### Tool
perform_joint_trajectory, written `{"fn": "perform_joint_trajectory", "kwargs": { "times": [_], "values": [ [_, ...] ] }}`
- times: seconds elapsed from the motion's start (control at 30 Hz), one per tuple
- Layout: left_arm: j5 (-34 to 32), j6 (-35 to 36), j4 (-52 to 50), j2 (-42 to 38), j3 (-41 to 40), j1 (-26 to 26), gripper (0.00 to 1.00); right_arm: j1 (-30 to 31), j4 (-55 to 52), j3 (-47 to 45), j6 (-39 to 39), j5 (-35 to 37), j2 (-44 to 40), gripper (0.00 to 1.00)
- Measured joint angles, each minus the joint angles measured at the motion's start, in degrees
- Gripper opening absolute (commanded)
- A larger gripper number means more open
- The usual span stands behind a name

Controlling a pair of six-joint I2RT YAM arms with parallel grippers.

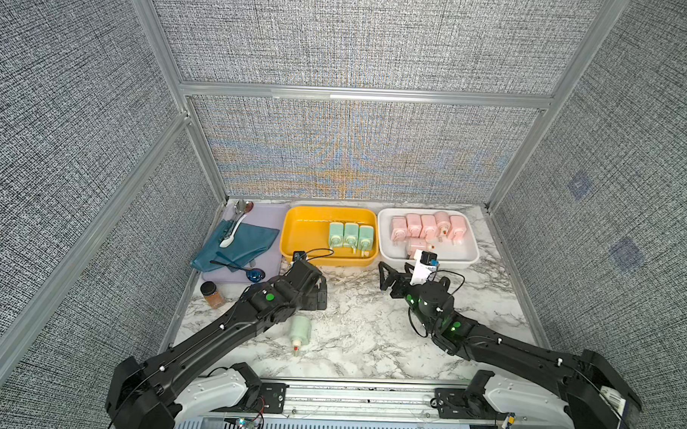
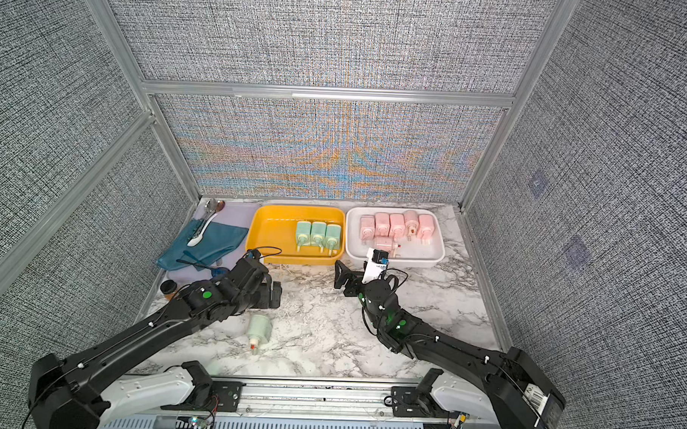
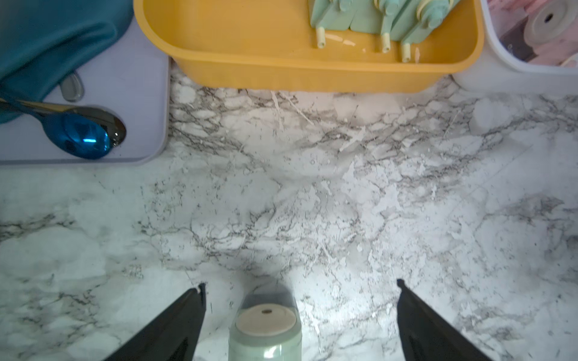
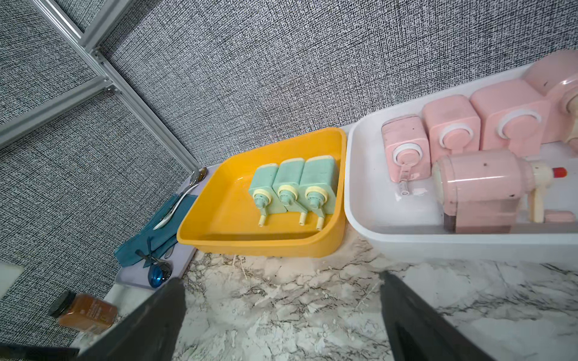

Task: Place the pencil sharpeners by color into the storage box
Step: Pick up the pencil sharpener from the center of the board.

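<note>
Brown spice jar [image 1: 212,295] near green sharpener [image 1: 301,332]

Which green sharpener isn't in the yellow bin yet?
The green sharpener lying alone on the marble tabletop; the other three sit in a row inside the yellow bin.

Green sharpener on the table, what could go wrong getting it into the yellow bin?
The green sharpener lies on its rounded side, off-centre beneath the open left hand; closing may push or roll it. The three greens crowd one end of the yellow bin; setting it there could knock them.
</note>
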Motion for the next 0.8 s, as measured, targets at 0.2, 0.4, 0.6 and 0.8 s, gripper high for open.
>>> {"fn": "perform_joint_trajectory", "kwargs": {
  "times": [0.2, 0.4, 0.6, 0.8],
  "values": [
    [-1.3, -6.1, -3.9, -4.9, -5.1, -7.5, 0.99, 0.0, -2.5, 0.3, 1.2, 1.0, -0.5, 0.99],
    [-3.5, -10.6, -6.3, -6.6, -9.8, -10.5, 0.98, 0.0, -3.4, 1.1, 1.9, 1.2, -0.7, 0.99],
    [-3.7, -11.5, -5.5, -7.9, -13.0, -10.7, 0.93, 0.0, -4.5, 1.8, 2.3, 1.2, -0.1, 0.99],
    [-3.9, -10.2, -2.7, -5.3, -13.1, -10.7, 0.88, 0.1, -4.7, 2.4, 2.5, 1.0, 0.0, 0.99]
  ]
}}
